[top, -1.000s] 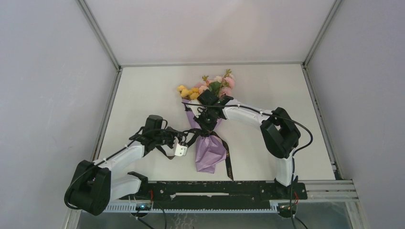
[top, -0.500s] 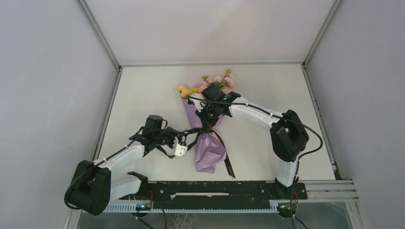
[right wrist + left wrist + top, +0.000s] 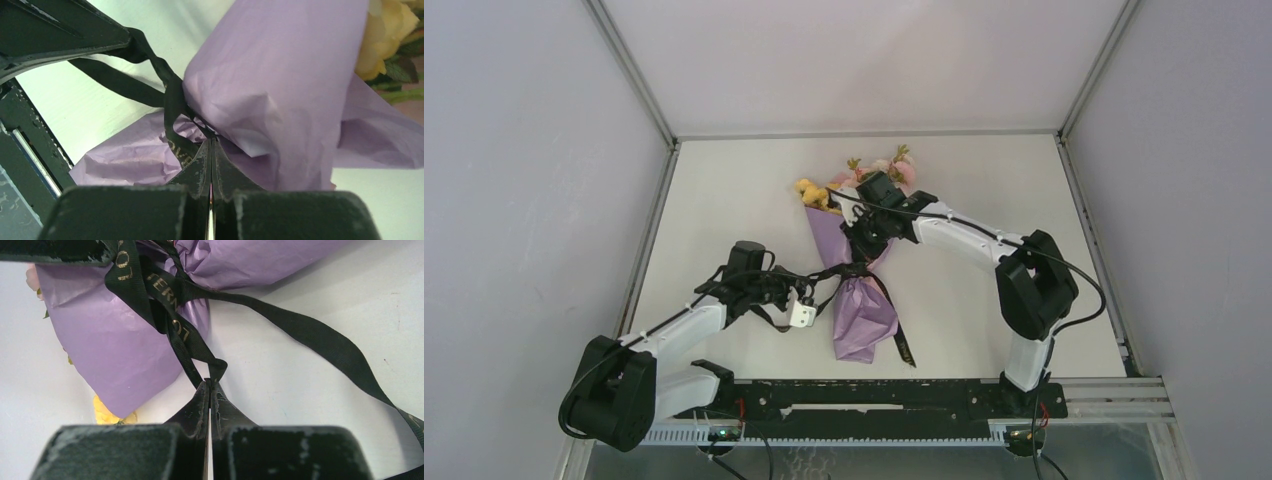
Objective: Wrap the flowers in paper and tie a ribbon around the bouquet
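Now my left gripper (image 3: 209, 384) is clenched on a fold of the black ribbon (image 3: 310, 331) right at its tips. The purple paper (image 3: 110, 340) of the bouquet (image 3: 861, 315) lies just beyond on the worktop (image 3: 290, 410). My right gripper (image 3: 210, 144) is pinched shut on the ribbon too, at the paper's cinched waist, with the flowers (image 3: 385, 35) off to its upper right.

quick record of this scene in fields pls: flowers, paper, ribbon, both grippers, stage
flowers: blooms poking out of the far end of the wrap
paper: purple, wrapped round the stems, lying on the table
ribbon: black, cinched round the paper's narrow middle, one tail loose on the table
left gripper: shut on a ribbon loop
right gripper: shut on the ribbon at the cinch
stage: likely pulling the knot tight
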